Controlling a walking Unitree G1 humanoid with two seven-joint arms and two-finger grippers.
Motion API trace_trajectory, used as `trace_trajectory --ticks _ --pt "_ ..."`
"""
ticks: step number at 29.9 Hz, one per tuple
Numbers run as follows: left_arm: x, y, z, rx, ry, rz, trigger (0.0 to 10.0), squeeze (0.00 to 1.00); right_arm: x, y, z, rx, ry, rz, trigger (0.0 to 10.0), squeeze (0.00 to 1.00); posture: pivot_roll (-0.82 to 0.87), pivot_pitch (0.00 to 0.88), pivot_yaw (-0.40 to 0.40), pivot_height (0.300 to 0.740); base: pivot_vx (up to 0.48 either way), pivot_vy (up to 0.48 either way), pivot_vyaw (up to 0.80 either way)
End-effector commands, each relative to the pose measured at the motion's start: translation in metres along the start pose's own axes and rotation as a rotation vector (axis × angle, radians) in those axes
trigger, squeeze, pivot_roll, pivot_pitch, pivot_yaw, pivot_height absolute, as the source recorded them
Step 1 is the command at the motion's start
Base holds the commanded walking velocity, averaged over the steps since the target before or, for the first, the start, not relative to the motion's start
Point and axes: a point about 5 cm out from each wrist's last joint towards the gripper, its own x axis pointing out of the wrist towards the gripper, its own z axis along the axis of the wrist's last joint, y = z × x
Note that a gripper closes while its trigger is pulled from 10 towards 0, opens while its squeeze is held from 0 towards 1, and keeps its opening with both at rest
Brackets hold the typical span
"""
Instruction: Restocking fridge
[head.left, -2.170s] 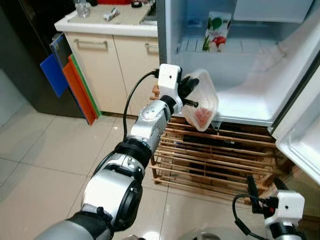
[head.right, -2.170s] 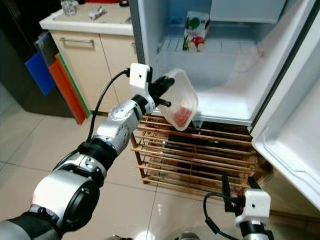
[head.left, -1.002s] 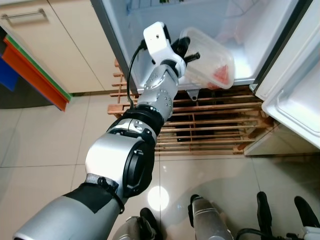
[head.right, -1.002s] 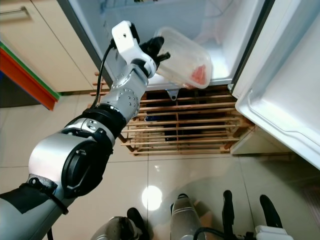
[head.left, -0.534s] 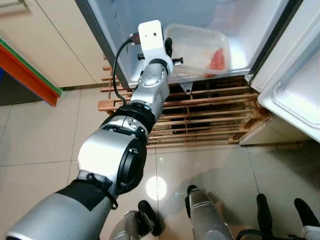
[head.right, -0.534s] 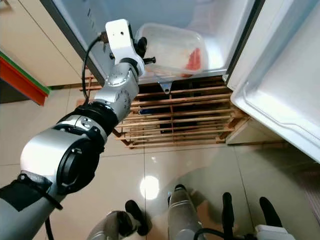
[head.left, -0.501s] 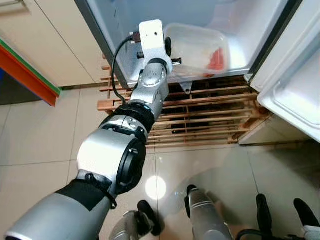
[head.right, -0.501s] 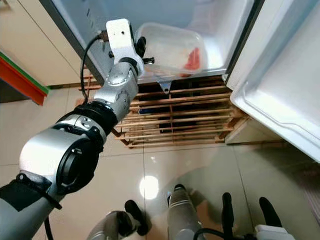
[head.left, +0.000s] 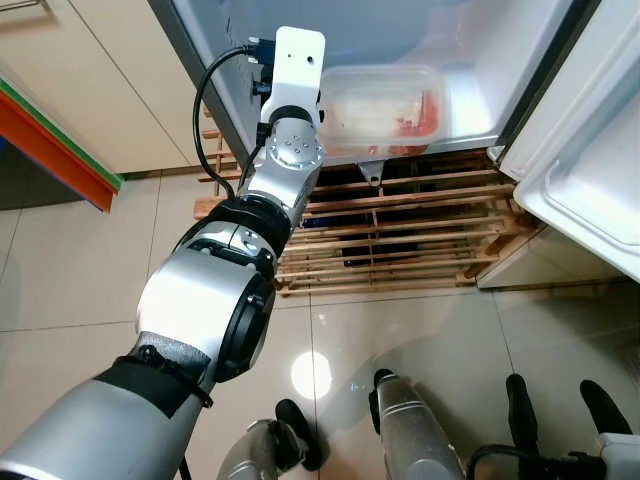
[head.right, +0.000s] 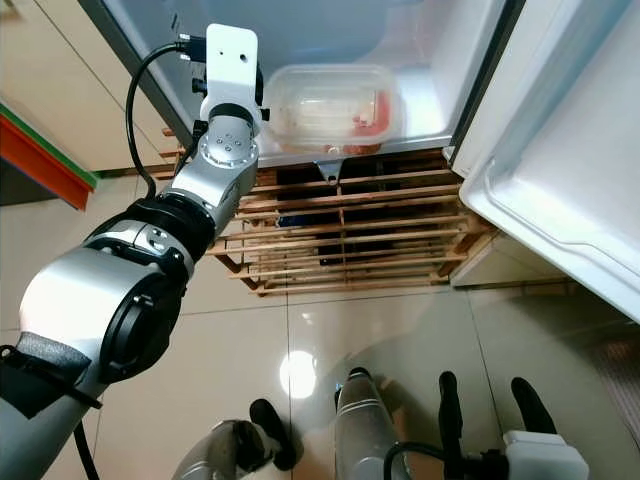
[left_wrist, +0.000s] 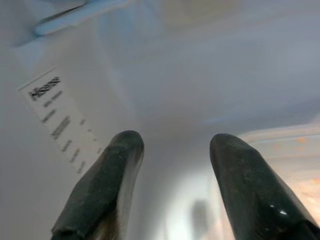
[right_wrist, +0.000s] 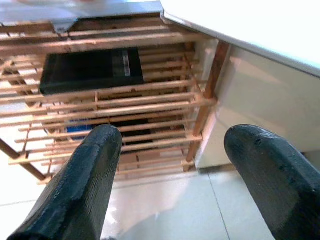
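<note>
- Your clear food box (head.left: 380, 108) with red bits inside lies flat on the bottom floor of the open fridge (head.left: 470, 60), near the front edge, so it looks put away.
- Your left gripper (left_wrist: 172, 165) is just beside the box, fingers (left_wrist: 107, 185) spread apart and holding nothing.
- Your right gripper (right_wrist: 185, 185) is held well above the floor tiles with fingers apart, empty.
- Under the fridge sits a wooden slat rack (head.left: 400, 235); the fridge door (head.left: 590, 170) stands open on the right.

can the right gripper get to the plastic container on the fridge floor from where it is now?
Probably not without repositioning. The right gripper is held well above the tiles, jaws open, facing the wooden rack. The plastic container sits up on the fridge floor, and the left gripper is right beside it.
</note>
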Motion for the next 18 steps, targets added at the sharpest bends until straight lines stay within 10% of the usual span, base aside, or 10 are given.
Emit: trace_trajectory --ticks 1,3,4,6,7,18 --pt "-0.001 -0.006 -0.003 -0.032 0.026 -0.059 10.0 1.0 -0.001 -0.002 -0.005 0.003 0.031 -0.002 10.0 0.0 -0.55 0.258 0.121 0.74 0.0 0.0 0.0" --pt "-0.004 -0.013 -0.004 -0.063 0.042 -0.11 10.0 1.0 0.004 -0.001 -0.007 0.005 0.028 0.011 10.0 0.0 -0.55 0.255 0.119 0.74 0.0 0.0 0.0" --pt "-0.005 -0.016 -0.004 -0.083 0.046 -0.132 10.0 0.24 0.006 -0.001 -0.008 0.006 0.026 0.016 10.0 0.0 -0.53 0.25 0.117 0.74 0.0 0.0 0.0" --pt "-0.005 -0.018 -0.005 -0.095 0.048 -0.146 10.0 0.24 0.008 -0.001 -0.008 0.006 0.024 0.019 10.0 0.0 -0.53 0.248 0.116 0.74 0.0 0.0 0.0" --pt "-0.009 -0.024 -0.009 -0.116 0.062 -0.169 10.0 0.0 0.013 -0.001 -0.01 0.008 0.017 0.027 10.0 0.0 -0.49 0.232 0.111 0.74 0.0 0.0 0.0" --pt "-0.015 -0.031 0.003 -0.229 -0.112 -0.268 10.0 0.0 0.054 0.004 -0.01 0.025 -0.072 0.078 10.0 0.0 -0.41 0.153 0.102 0.74 0.0 0.0 0.0"
